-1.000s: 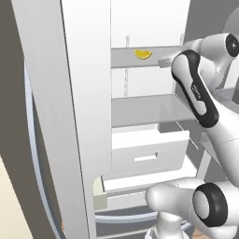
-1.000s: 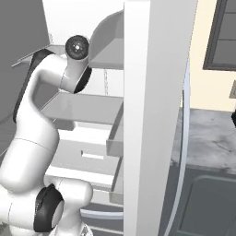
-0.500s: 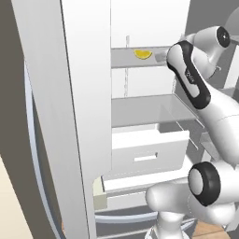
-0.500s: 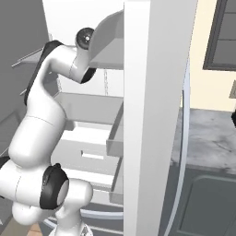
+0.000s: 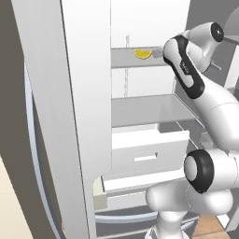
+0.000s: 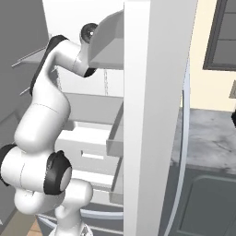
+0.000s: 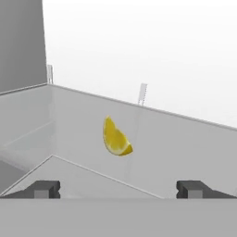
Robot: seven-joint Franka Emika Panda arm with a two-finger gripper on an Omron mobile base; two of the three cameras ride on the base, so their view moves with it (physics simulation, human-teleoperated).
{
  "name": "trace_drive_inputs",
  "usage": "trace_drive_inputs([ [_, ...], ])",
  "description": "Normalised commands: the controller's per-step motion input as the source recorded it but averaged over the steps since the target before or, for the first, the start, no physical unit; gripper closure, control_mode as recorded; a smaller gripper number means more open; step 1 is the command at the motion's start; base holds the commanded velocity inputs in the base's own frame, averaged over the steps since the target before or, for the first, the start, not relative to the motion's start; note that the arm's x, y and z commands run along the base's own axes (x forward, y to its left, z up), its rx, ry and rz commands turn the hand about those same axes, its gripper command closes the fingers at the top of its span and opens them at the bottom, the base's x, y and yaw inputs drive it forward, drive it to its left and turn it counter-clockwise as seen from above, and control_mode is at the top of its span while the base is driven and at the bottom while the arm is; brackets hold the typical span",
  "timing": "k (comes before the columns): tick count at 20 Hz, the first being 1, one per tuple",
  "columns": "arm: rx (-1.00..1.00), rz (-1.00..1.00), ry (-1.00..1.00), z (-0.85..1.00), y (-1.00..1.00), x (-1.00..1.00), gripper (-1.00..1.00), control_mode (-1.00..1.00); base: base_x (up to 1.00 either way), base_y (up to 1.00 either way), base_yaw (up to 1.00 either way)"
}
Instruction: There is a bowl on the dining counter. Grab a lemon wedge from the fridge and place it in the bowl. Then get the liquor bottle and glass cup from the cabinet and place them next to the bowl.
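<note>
Resting on fridge shelf (image 5: 135,63): lemon wedge (image 7: 116,138)

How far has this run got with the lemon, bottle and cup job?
Done: the fridge is open, with the arm reaching in at the upper shelf. In hand: the open gripper faces the lemon wedge, which lies on that shelf ahead of the fingertips, untouched. Left: grasping the wedge, carrying it to the bowl, then fetching the bottle and cup.
</note>
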Motion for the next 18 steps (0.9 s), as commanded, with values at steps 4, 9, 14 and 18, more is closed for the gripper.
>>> trace_drive_inputs([
  [4,0.00,0.00,0.00,0.00,0.00,0.19,-1.00,-1.00,0.00,0.00,0.00],
  [9,0.00,0.00,0.03,-0.01,0.03,0.16,-1.00,-1.00,0.00,0.00,0.00],
  [14,-0.01,0.01,0.03,-0.13,0.16,0.10,-1.00,-1.00,0.00,0.00,0.00],
  [18,-0.01,0.00,0.01,-0.10,0.14,0.10,-1.00,-1.00,0.00,0.00,0.00],
])
